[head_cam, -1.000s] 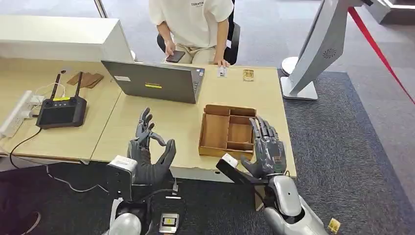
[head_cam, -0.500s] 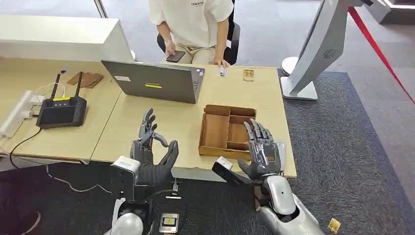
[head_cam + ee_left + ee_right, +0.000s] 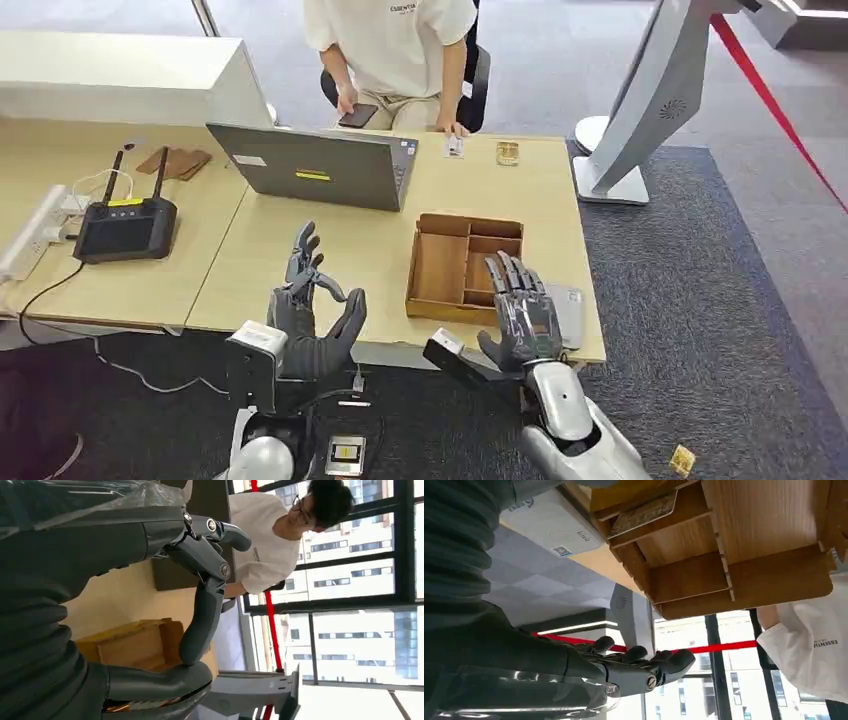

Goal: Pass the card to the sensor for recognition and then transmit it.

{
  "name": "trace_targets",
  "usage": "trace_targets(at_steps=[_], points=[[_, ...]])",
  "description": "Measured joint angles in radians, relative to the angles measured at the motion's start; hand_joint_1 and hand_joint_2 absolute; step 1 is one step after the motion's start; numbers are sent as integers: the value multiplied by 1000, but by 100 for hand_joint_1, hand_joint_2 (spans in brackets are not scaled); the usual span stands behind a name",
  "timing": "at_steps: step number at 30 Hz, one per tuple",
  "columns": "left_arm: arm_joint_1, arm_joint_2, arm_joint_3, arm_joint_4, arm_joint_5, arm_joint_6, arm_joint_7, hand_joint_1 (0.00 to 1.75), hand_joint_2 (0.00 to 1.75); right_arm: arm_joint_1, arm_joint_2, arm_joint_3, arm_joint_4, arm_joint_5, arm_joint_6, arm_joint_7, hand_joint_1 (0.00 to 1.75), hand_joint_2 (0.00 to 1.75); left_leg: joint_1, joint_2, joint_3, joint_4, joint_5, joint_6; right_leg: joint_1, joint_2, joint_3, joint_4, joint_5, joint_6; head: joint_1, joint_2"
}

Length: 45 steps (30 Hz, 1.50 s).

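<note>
A patterned card (image 3: 644, 510) lies in a near compartment of the wooden tray (image 3: 440, 265); in the head view my right hand hides it. That right hand (image 3: 520, 312) hovers over the tray's near right corner, fingers straight and apart, holding nothing. Just right of it a flat grey sensor pad (image 3: 567, 315) lies on the table, pale with a small code mark (image 3: 551, 525) in the right wrist view. My left hand (image 3: 312, 315) is raised over the table's near edge, left of the tray, index finger bent toward the thumb, and empty.
A grey laptop (image 3: 315, 165) stands behind my left hand. A black controller (image 3: 125, 225) and cables sit far left. Two small cards (image 3: 454, 146) (image 3: 508, 152) lie at the far edge, where a person (image 3: 395, 50) sits with a phone. A grey kiosk (image 3: 650, 100) stands right.
My right hand has drifted left and back toward me, uncovering the grey pad beside the tray. My left hand has barely shifted.
</note>
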Motion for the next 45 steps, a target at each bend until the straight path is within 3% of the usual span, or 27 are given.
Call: trace_targets(at_steps=[8, 10, 18, 29, 38, 45], points=[[-3, 0, -12, 0, 3, 0, 2, 0, 175, -26, 15, 12, 55, 6, -32, -9, 0, 175, 0, 0, 0, 0, 0, 0, 0, 0, 0, 0, 0, 0, 0, 0], [-5, 0, -13, 0, 5, -96, 3, 0, 175, -32, 19, 14, 67, 8, -39, -9, 0, 175, 0, -1, 0, 0, 0, 0, 0, 0, 0, 0, 0, 0, 0, 0], [-9, 0, -18, 1, 10, -100, 3, 0, 175, -44, 28, 23, 105, 10, -45, -9, 0, 175, 0, 0, 0, 0, 0, 0, 0, 0, 0, 0, 0, 0, 0, 0], [-17, 0, -24, 9, 31, -100, -16, 0, 175, -125, 60, 38, 236, 11, -121, -9, 0, 175, 0, 0, 0, 0, 0, 0, 0, 0, 0, 0, 0, 0, 0, 0], [-17, 0, -24, 11, 31, -100, -18, 0, 175, -130, 61, 38, 246, 11, -122, -9, 0, 175, 0, 0, 0, 0, 0, 0, 0, 0, 0, 0, 0, 0, 0, 0], [-18, 0, -25, 24, 27, -100, -26, 0, 175, -164, 76, 44, 340, 12, -130, -9, 0, 175, 0, 0, 0, 0, 0, 0, 0, 0, 0, 0, 0, 0, 0, 0]])
